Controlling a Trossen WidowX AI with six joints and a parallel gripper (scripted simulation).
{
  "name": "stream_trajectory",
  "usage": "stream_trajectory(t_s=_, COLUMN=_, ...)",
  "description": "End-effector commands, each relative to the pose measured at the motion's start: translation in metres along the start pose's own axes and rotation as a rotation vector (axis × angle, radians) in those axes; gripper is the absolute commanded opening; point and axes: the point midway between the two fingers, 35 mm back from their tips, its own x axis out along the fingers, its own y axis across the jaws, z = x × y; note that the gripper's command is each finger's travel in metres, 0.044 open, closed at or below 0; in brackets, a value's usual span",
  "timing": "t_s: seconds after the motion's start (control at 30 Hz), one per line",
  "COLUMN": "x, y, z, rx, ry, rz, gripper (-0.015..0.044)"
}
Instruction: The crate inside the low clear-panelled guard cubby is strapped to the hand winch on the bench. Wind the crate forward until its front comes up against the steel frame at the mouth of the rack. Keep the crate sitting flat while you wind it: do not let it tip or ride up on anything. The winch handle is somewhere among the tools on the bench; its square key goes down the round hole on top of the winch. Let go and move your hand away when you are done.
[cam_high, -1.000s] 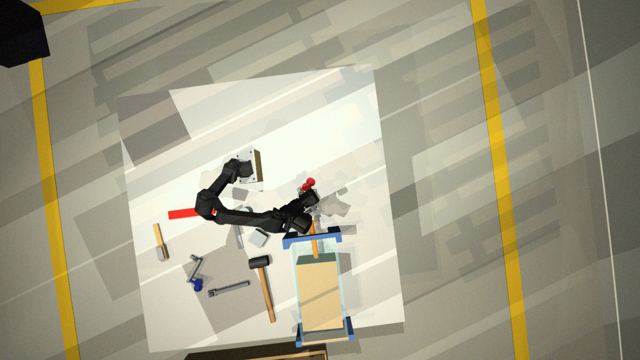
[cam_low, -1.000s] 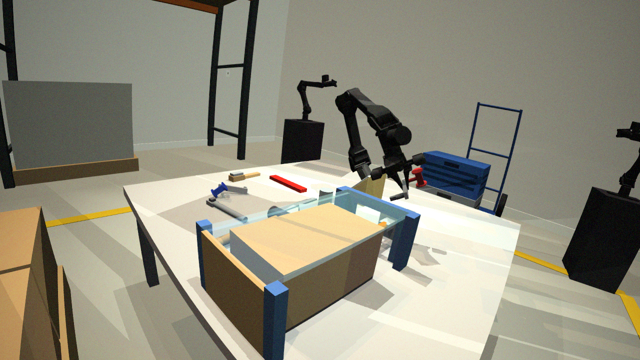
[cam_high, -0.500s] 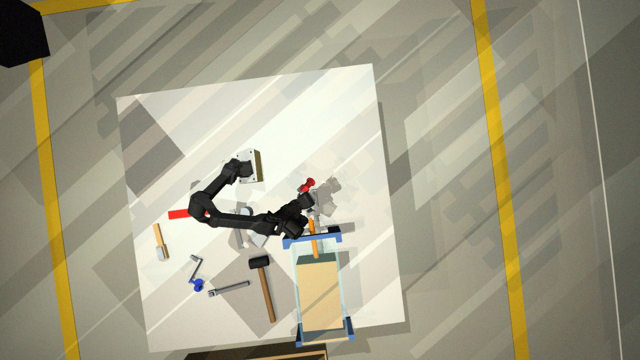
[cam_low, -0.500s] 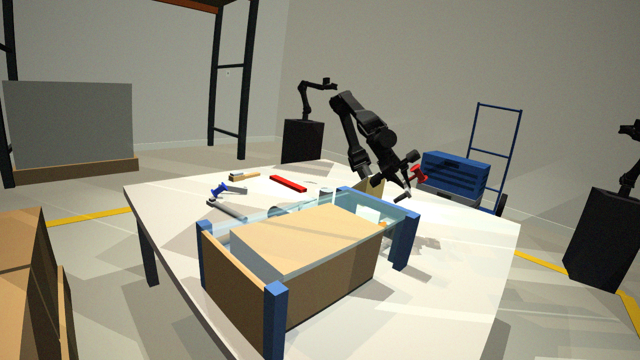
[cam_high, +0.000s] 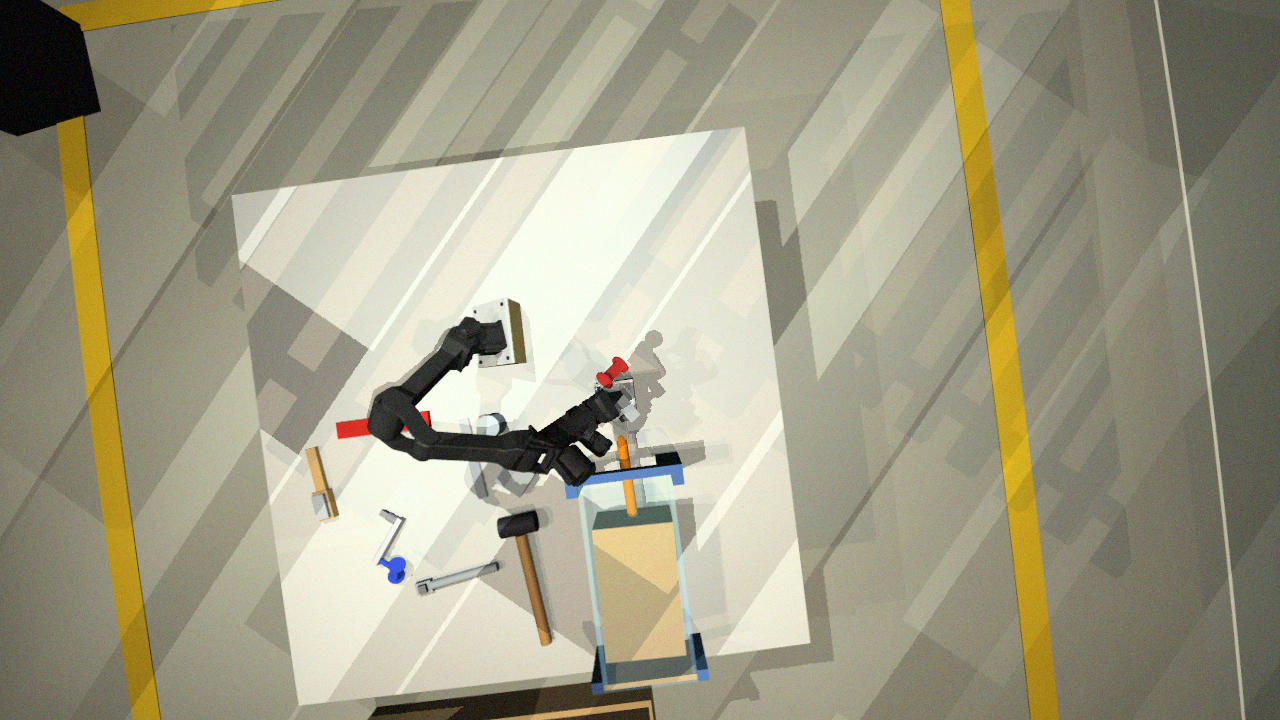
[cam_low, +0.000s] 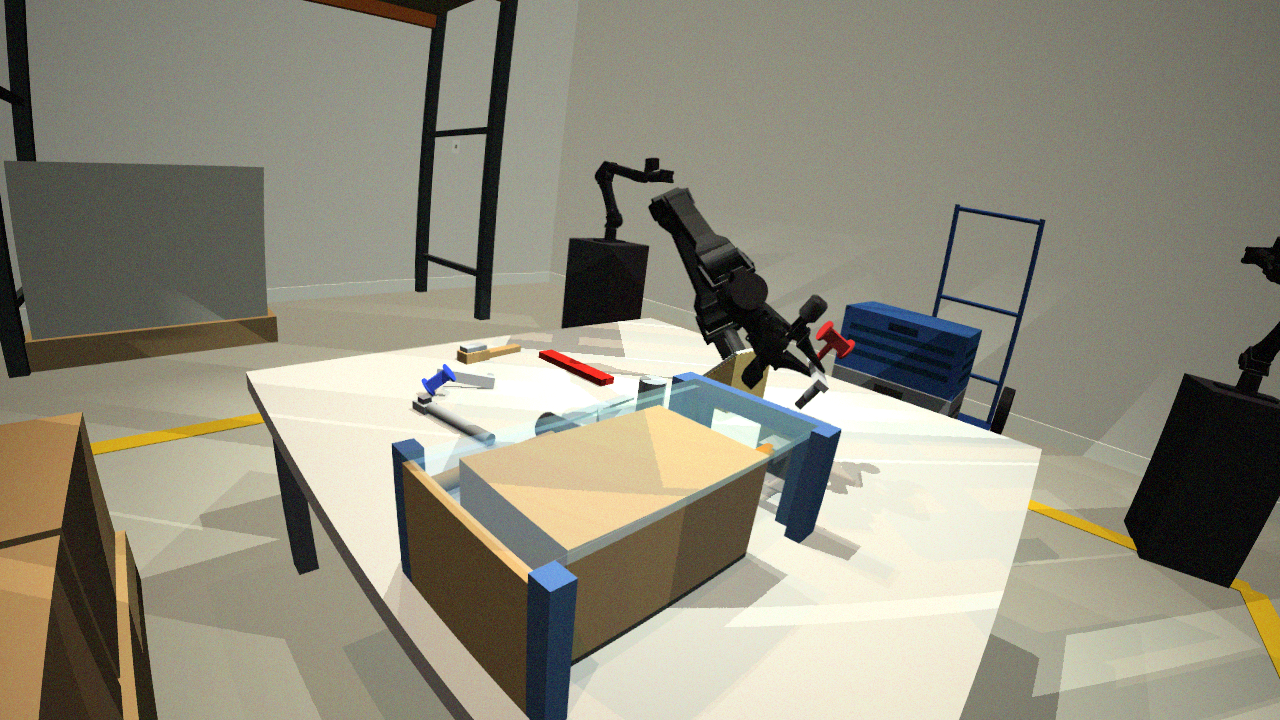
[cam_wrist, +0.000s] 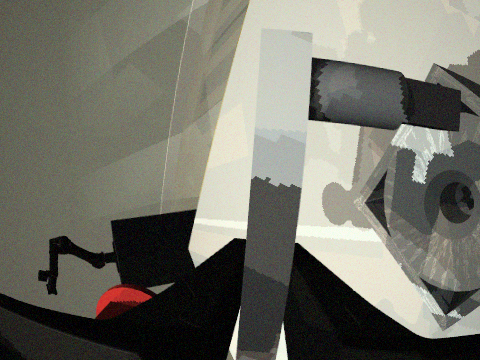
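A black robot arm's gripper (cam_low: 799, 355) is clamped nearly closed on a grey metal crank handle with a red knob (cam_low: 835, 341), held tilted in the air above the white bench (cam_low: 913, 501), off to one side of the grey winch (cam_wrist: 434, 207). The tan crate (cam_high: 637, 582) sits flat inside the clear-panelled, blue-posted cubby (cam_high: 623, 475)

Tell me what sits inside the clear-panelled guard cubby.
A tan crate fills most of the blue-posted cubby, with an orange strap leaving its front. The crate covers the cubby floor, so nothing beneath it shows.
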Motion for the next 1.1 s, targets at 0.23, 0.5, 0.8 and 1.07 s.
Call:
stream_trajectory(t_s=0.23, x=-0.0045, y=0.0041, z=0.0021, rx=-0.018, ry=-0.017, rz=0.212, gripper=0.0000)
stream_trajectory(t_s=0.5, x=-0.0045, y=0.0038, z=0.0020, rx=-0.019, ry=-0.019, rz=0.323, gripper=0.0000)
stream_trajectory(t_s=0.8, x=-0.0044, y=0.0033, z=0.0019, rx=-0.020, ry=-0.020, rz=0.470, gripper=0.0000)
stream_trajectory(t_s=1.07, x=-0.0044, y=0.0031, z=0.0018, rx=-0.020, ry=-0.021, rz=0.521, gripper=0.0000)
